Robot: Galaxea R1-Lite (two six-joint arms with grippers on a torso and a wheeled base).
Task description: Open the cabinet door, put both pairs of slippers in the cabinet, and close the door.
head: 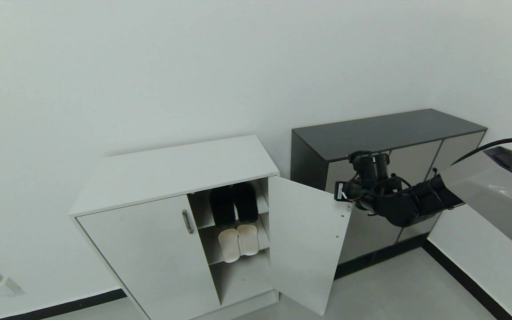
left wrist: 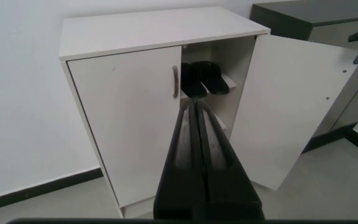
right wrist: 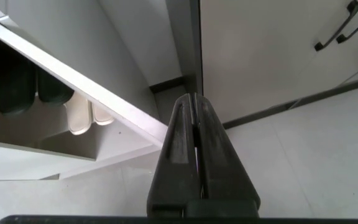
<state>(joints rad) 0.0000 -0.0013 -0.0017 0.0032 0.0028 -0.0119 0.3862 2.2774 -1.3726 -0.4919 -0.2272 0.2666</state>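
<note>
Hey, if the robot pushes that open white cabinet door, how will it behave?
The open door is a thin flat panel, so it likely swings as one piece, and lightly. Its smooth face may let the right gripper slip sideways.

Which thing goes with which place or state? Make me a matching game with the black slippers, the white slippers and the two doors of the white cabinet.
Things
1. black slippers
2. white slippers
3. left cabinet door
4. right cabinet door

Place or state
A. swung open
B. on the upper shelf
C. shut
D. on the shelf just below the upper one

Pairs: 1-B, 2-D, 3-C, 4-A
</note>
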